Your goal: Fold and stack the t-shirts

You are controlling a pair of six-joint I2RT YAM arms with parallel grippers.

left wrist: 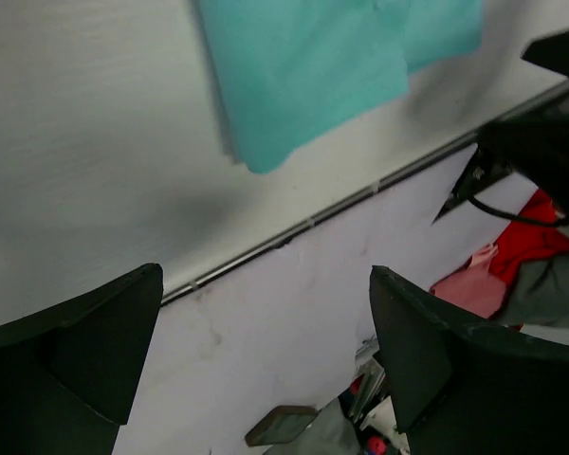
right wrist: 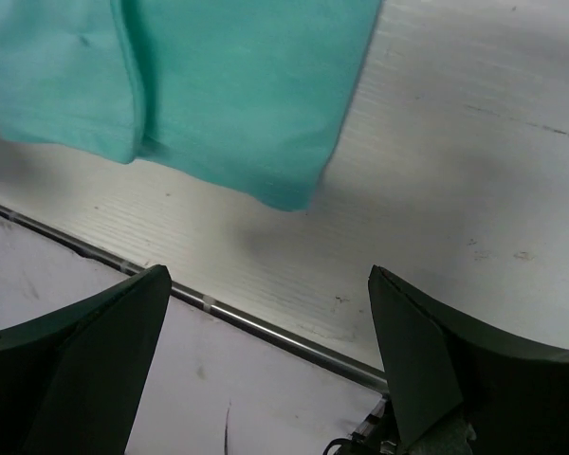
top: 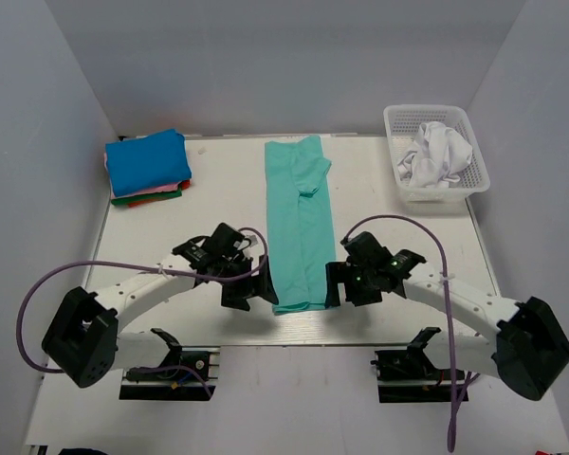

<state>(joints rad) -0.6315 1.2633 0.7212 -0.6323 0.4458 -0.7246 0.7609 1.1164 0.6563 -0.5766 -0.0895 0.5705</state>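
A teal t-shirt [top: 299,220] lies folded into a long narrow strip down the middle of the table. Its near hem shows in the left wrist view [left wrist: 303,66] and in the right wrist view [right wrist: 218,85]. My left gripper [top: 251,292] is open and empty just left of the shirt's near end. My right gripper [top: 341,284] is open and empty just right of that end. Both hover near the table's front edge. A stack of folded shirts [top: 148,167], blue on top, sits at the back left.
A white basket [top: 457,121] at the back right holds a crumpled white garment [top: 438,154]. The table's front edge rail [right wrist: 266,327] runs under both grippers. Purple cables [top: 38,289] loop from each arm.
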